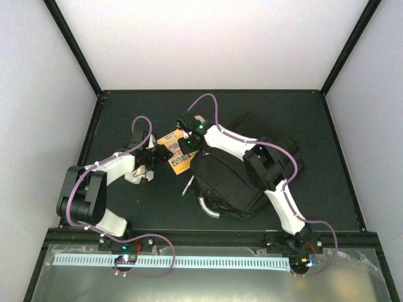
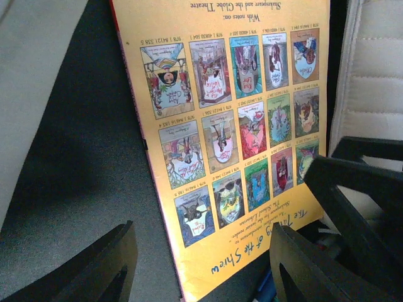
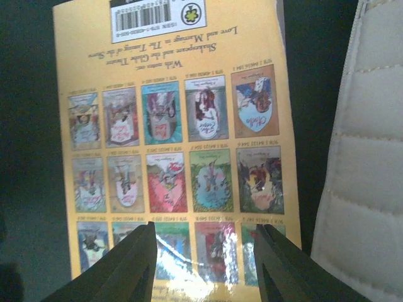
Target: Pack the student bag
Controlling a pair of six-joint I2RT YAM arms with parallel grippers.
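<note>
The student bag [image 1: 230,182], a large black backpack with a grey handle [image 1: 208,207], lies mid-table under my right arm. A yellow book [image 1: 175,154] lies back cover up just left of the bag. My left gripper [image 1: 153,162] is at the book's left side. In the left wrist view this gripper [image 2: 204,229] is open, with the near corner of the book [image 2: 227,145] between its fingers and not touching them. My right gripper [image 1: 187,146] hovers over the book's right part. In the right wrist view that gripper [image 3: 205,226] is open above the cover [image 3: 170,126].
A pen [image 1: 187,186] lies on the dark mat just in front of the book, beside the bag. A white quilted thing [image 3: 365,157] borders the book in both wrist views [image 2: 374,69]. Black frame posts [image 1: 75,47] rise at the table's far corners.
</note>
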